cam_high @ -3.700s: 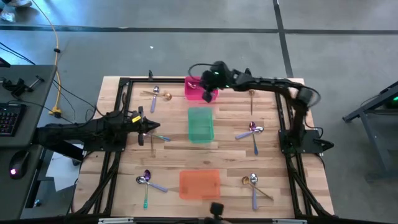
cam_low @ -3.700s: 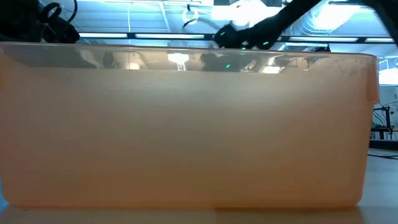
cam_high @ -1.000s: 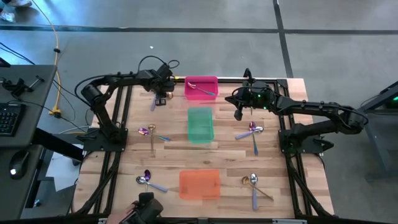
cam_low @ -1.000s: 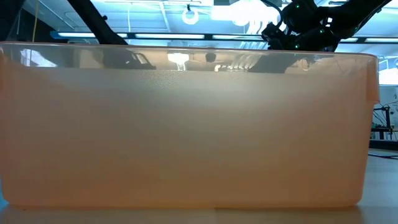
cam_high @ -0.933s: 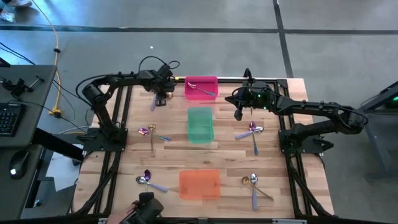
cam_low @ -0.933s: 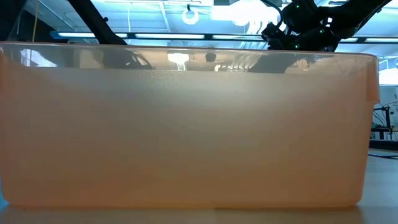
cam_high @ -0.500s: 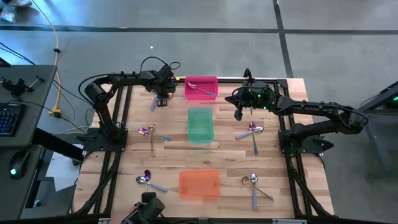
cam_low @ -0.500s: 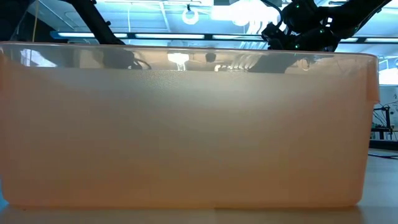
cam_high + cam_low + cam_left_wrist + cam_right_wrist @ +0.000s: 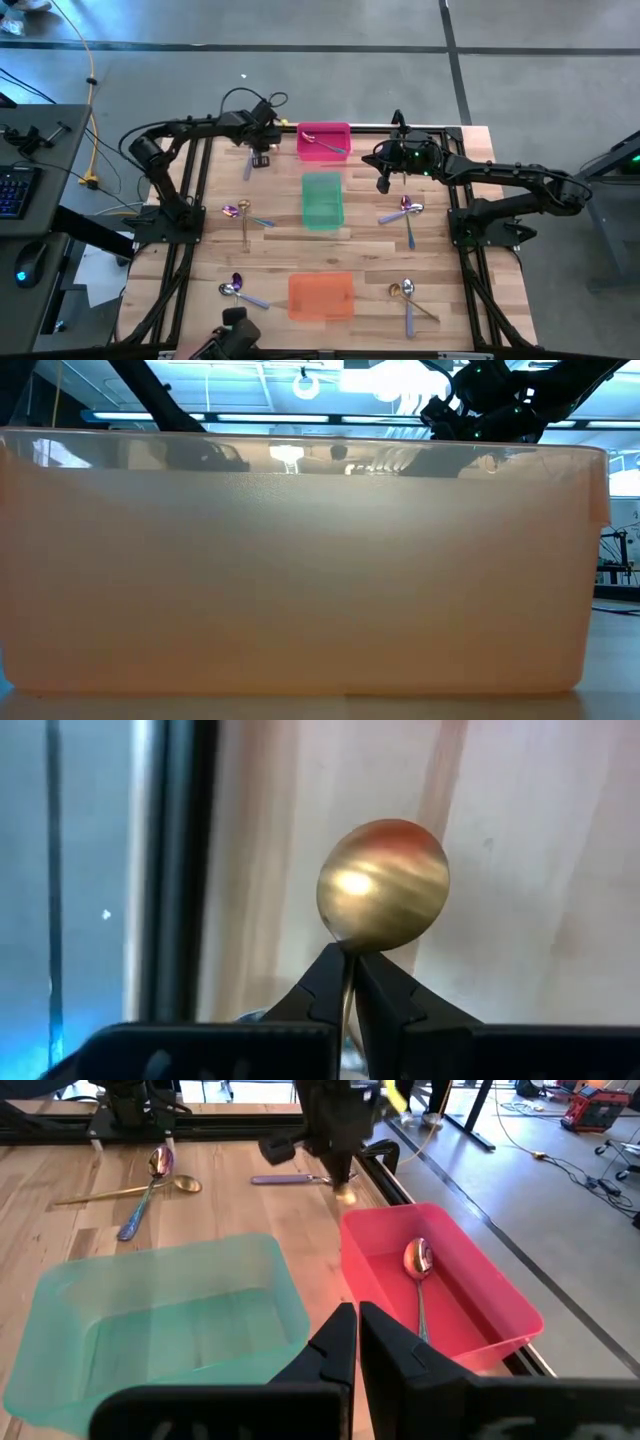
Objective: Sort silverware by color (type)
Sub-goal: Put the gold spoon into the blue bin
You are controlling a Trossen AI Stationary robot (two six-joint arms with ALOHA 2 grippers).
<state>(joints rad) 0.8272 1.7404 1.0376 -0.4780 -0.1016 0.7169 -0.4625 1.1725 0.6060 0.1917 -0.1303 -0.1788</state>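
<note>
Wooden tabletop (image 9: 270,255) planks are carrying three bins down the middle as the left gripper (image 9: 349,982), at the far-left corner beside the pink bin (image 9: 310,132), is pinching the neck of a gold spoon (image 9: 383,886) between closed fingers, the bowl standing clear above the wood. To finish this step well, it is probably lifting straight up before swinging toward a bin, keeping the thin neck from twisting out of the grip. A lavender-handled utensil (image 9: 290,1179) is lying just beside the pick spot and could be nudged. The pink bin is already holding one spoon (image 9: 419,1270); the teal bin (image 9: 165,1320) is sitting near it, the orange bin (image 9: 321,297) at the near edge. The right gripper (image 9: 356,1348) is hovering closed and empty over the bare wood just right of the pink and teal bins. Other spoon clusters (image 9: 406,210) are waiting well apart.
</note>
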